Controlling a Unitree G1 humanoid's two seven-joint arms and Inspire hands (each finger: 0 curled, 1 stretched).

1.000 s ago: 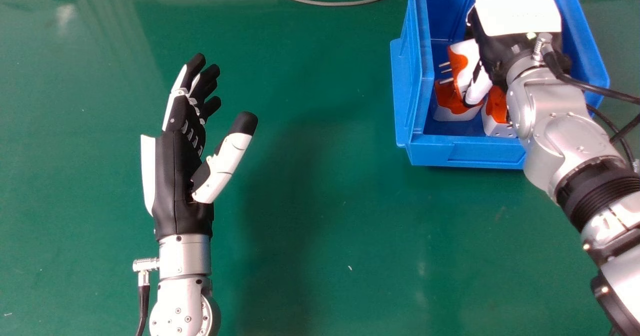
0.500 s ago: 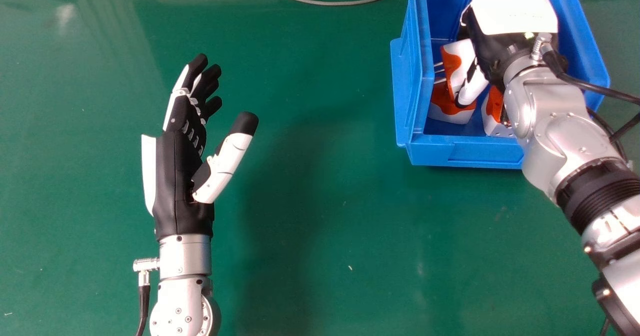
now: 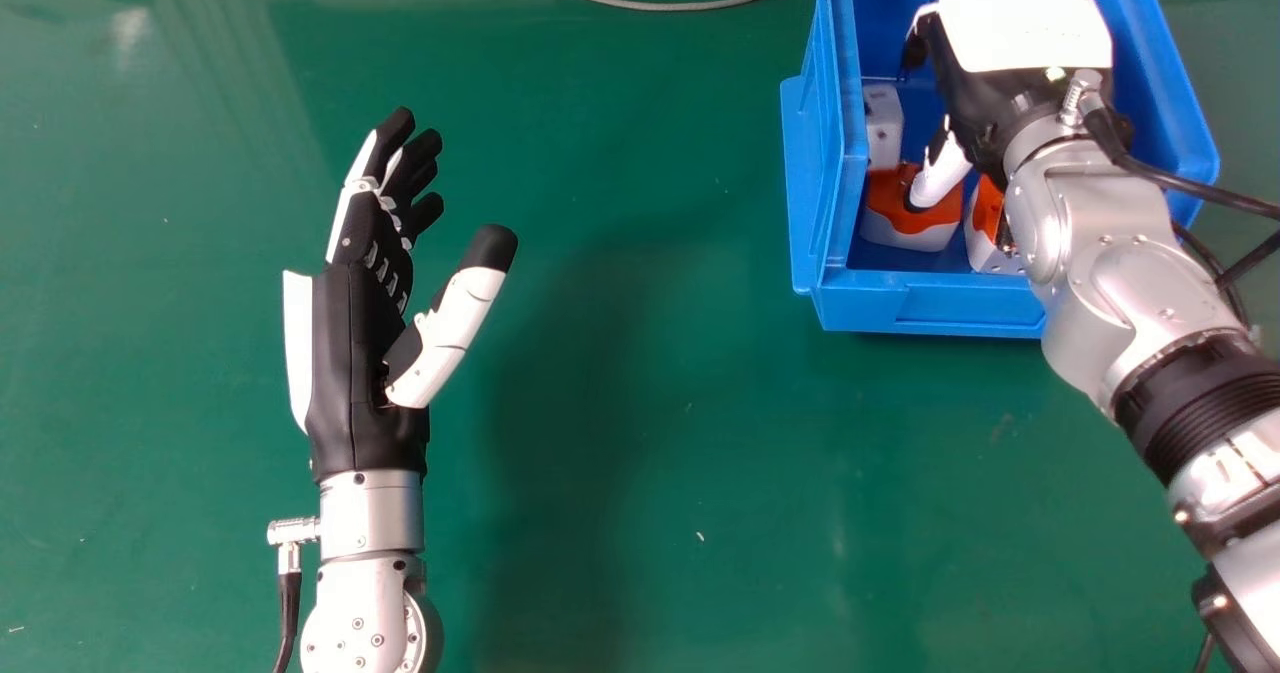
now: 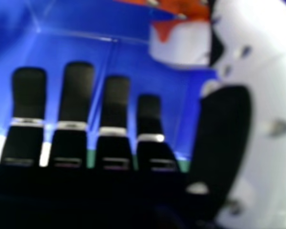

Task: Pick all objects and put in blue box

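Head view: right hand (image 3: 1030, 28) within blue box walls (image 3: 930, 306).

Blue box (image 3: 935, 311), one: plastic, open-topped, upright at the far right of the green table (image 3: 640, 433); holds the blocks listed below.

White block (image 3: 884, 128), one: pale face with small dark openings; lies in the box against its left wall, just behind the middle block (image 3: 908, 231). Which side is down, cannot tell.

Middle block, one: orange, wavy-edged top over a white body; sits in the box's near left corner area, orange side up.

Right-hand block (image 3: 987, 208), one: orange above white, small holes low on the white; lies near the box's front wall, just beside the middle block, partly hidden.
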